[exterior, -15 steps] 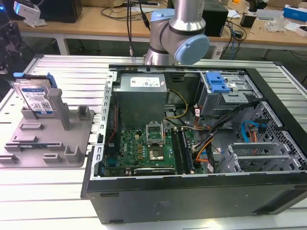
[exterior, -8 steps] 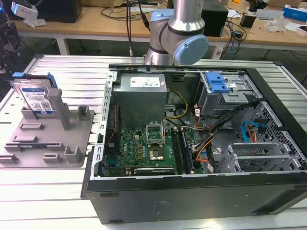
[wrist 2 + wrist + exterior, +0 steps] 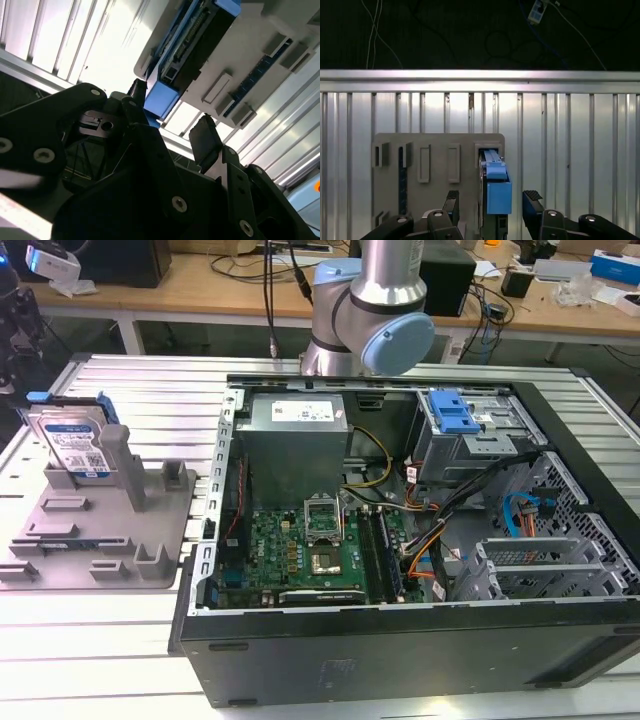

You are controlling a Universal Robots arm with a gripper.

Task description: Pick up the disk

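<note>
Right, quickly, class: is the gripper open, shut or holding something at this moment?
Gripper: open, holding nothing; the disk stands in its holder, ungripped.

I am finding no print I can read from my station. The disk (image 3: pixel 68 440), standing on edge in the grey holder (image 3: pixel 100 540) on the exterior view's left, is showing a white-and-blue label (image 3: pixel 85 455) whose lines are too small to make out. A white sticker (image 3: pixel 305 412) is sitting on the power supply (image 3: pixel 295 455) inside the computer case (image 3: pixel 400 640), its text equally illegible to me.
</note>
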